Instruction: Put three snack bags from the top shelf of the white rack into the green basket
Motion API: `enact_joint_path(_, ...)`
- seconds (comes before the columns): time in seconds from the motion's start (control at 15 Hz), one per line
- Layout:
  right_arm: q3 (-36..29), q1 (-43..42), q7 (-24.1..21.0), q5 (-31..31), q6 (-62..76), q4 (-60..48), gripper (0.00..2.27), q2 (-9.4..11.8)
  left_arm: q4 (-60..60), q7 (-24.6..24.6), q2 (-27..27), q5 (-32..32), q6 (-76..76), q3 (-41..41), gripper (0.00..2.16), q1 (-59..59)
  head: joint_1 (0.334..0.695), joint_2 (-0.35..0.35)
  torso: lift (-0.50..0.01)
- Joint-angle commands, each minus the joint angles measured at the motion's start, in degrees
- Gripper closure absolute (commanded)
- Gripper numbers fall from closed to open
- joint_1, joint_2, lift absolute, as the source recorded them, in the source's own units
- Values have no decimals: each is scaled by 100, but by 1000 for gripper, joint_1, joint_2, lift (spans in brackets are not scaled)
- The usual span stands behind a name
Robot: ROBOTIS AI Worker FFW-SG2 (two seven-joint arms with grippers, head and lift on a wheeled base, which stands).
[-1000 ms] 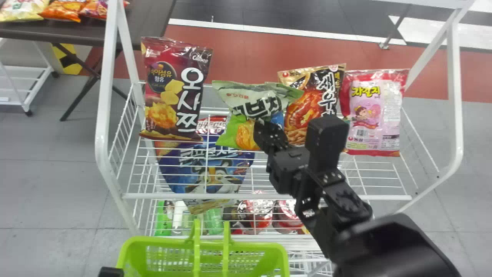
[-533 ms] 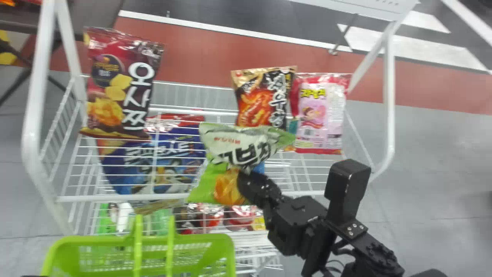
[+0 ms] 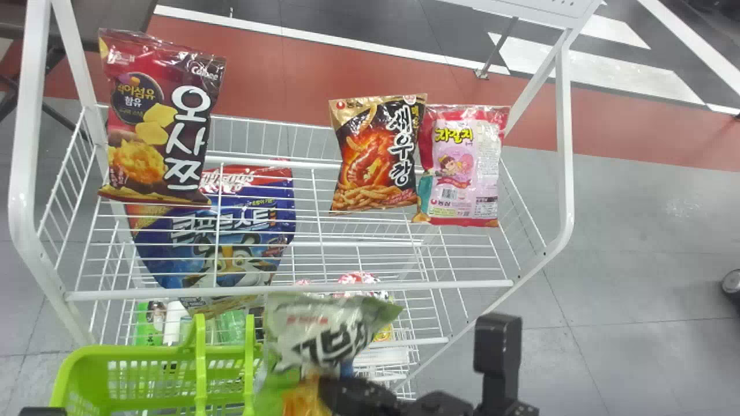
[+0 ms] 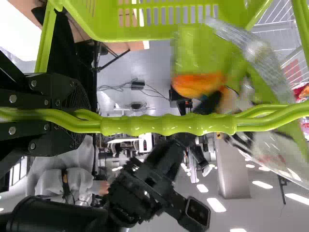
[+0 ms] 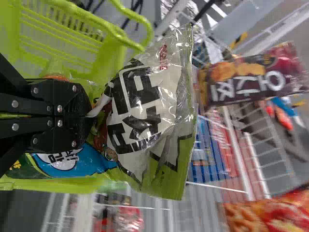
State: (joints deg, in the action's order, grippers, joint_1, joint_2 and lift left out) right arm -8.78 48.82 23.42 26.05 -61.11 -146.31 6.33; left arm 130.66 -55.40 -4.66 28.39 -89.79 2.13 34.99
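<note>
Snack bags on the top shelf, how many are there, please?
3 in view: a maroon bag at the left, a black bag right of centre, and a pink bag farther right. Another may be hidden behind the pink bag.

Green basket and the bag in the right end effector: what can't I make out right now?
- Basket's near side: head view, cut off by the bottom edge.
- Basket's floor: right wrist view, partly hidden by the bag and the right end effector.
- Bag's lower end: head view, cut off by the bottom edge.
- Bag's print: left wrist view, blurred.
</note>
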Motion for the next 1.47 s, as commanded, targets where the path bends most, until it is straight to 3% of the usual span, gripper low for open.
enact_joint_path(0.0,148,5,83,137,-143,375,2010,0,3,-15,0,0,-24,-2,2152,-1,695,-350,0)
enact_joint_path(0.53,807,-426,4,-460,-108,1474,1953,70,12,20,0,-8,-24,-55,2152,-1,695,-350,0)
enact_joint_path(0.6,834,-470,13,-469,-143,1535,1767,70,12,20,0,-8,-24,-64,2152,-1,695,-350,0)
enact_joint_path(0.67,851,-470,39,-469,-143,1535,1379,79,12,20,0,-8,-24,-73,2152,-1,695,-350,0)
enact_joint_path(0.73,851,-461,162,-460,-108,1518,414,88,12,20,0,-8,-24,-82,2152,-1,695,-350,0)
enact_joint_path(0.8,842,-417,268,-443,-38,1448,-1,96,21,12,0,-8,-24,-82,2152,8,695,-350,0)
enact_joint_path(1.07,649,-321,356,-399,85,1263,49,96,47,12,0,-8,-24,-82,2152,60,695,-350,0)
enact_joint_path(1.4,315,-180,145,-759,2318,1201,49,70,47,20,9,-8,-24,-108,2152,78,695,-350,0)
